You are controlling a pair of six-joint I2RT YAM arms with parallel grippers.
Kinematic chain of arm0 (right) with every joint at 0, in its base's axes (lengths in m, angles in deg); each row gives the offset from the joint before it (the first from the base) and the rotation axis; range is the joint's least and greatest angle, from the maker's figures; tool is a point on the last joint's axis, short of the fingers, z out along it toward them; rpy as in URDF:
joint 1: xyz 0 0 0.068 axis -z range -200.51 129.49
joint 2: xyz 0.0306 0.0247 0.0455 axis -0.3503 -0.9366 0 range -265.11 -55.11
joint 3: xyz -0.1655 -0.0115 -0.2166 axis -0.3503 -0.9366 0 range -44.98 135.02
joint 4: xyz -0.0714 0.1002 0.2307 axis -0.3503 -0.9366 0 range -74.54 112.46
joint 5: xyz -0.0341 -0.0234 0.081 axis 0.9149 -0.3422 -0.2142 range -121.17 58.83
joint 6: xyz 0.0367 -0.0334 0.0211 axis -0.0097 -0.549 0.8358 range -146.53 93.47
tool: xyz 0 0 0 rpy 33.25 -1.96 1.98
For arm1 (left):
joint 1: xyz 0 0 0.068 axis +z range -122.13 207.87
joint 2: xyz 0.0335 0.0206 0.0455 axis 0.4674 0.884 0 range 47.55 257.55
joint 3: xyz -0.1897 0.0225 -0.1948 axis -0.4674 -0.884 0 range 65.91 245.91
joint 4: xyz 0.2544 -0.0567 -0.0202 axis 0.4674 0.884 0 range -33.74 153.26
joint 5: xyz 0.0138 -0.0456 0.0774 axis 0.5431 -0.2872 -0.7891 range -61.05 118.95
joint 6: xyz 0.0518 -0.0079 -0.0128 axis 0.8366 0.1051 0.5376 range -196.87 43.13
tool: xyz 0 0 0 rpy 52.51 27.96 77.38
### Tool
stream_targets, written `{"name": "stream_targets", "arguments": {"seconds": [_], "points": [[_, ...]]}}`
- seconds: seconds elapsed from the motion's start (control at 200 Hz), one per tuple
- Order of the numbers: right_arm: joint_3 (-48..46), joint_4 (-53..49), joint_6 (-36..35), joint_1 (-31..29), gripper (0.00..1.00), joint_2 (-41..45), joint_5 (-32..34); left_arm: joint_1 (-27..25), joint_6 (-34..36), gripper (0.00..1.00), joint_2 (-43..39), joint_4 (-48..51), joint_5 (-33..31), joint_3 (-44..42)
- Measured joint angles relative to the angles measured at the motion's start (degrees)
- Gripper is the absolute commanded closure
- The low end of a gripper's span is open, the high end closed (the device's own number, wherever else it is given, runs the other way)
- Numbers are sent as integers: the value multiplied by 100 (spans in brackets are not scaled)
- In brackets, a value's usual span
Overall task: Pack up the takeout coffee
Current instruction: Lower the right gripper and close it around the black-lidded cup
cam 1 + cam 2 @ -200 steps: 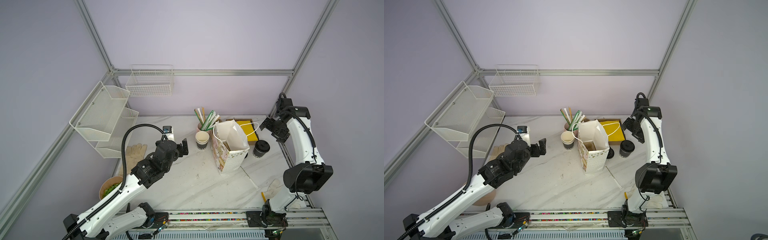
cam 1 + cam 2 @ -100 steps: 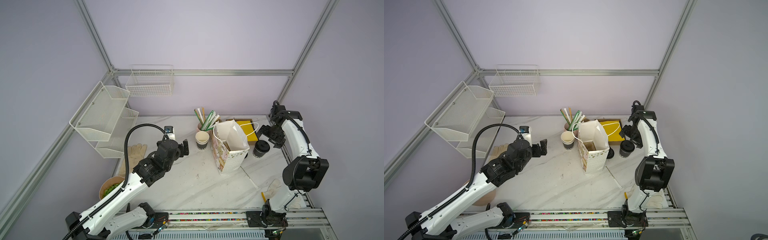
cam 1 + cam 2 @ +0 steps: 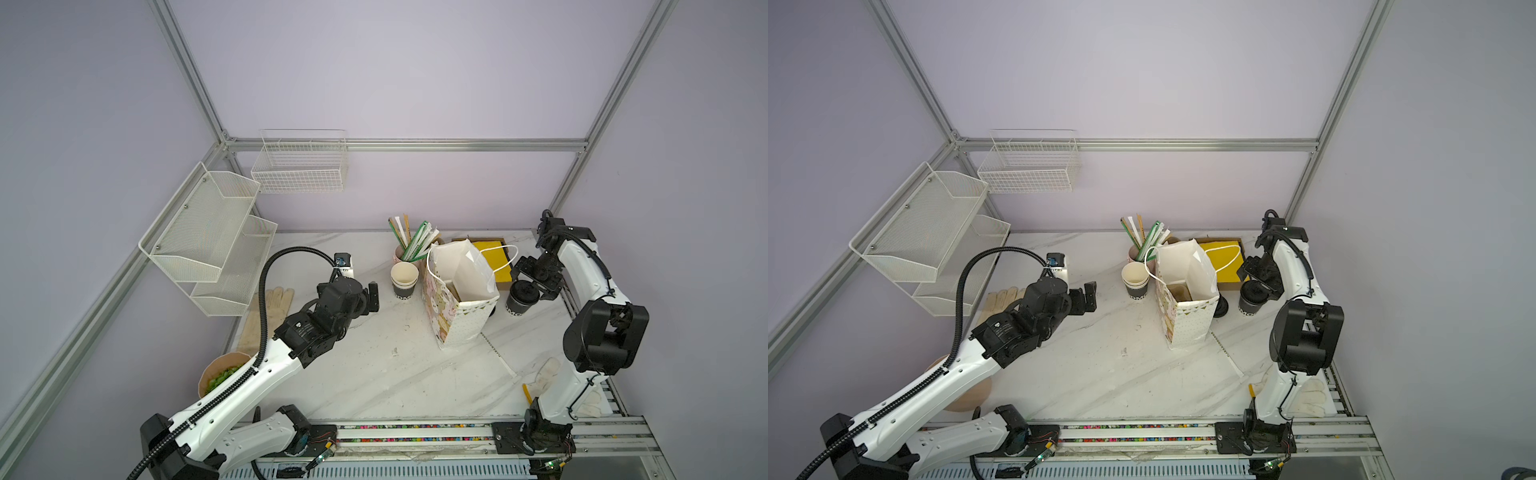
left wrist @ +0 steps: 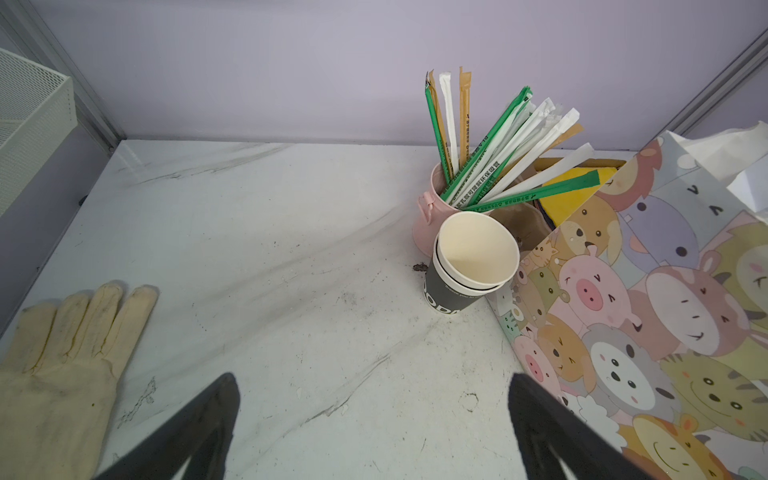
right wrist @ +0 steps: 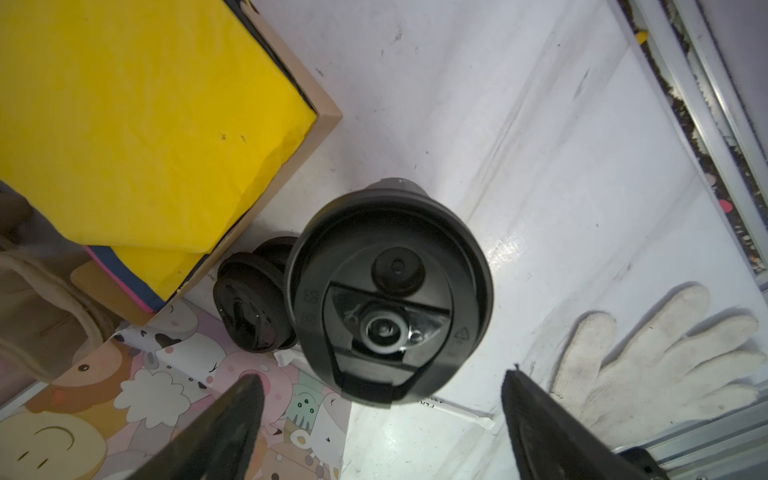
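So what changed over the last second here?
The right gripper came almost straight down over the lidded coffee cup, jaws open, gripping nothing. The left gripper edged slightly toward the cup stack. Cups and paper bag stayed put.

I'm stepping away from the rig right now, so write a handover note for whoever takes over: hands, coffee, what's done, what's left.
Left hand: open, empty, near the nested cups.
Right hand: open, right over the lidded black cup, not gripping it.
Cup stands on the table beside the open paper bag, outside it.
Done: lid is on.
Left: grasp the cup, lower it upright into the bag.
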Motion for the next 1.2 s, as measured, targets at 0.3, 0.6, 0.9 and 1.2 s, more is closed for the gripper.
{"name": "stream_targets", "arguments": {"seconds": [0.3,0.6,0.9,1.2], "points": [[166,13,2,11,9,-201,42,37,-42,0,52,42,52,2],[162,20,-13,63,14,-203,120,61,-46,0,103,61,96,2],[162,24,-42,63,15,-315,118,85,-85,0,131,85,118,2],[157,103,-131,63,18,-376,127,114,-85,0,179,98,129,2]]}}
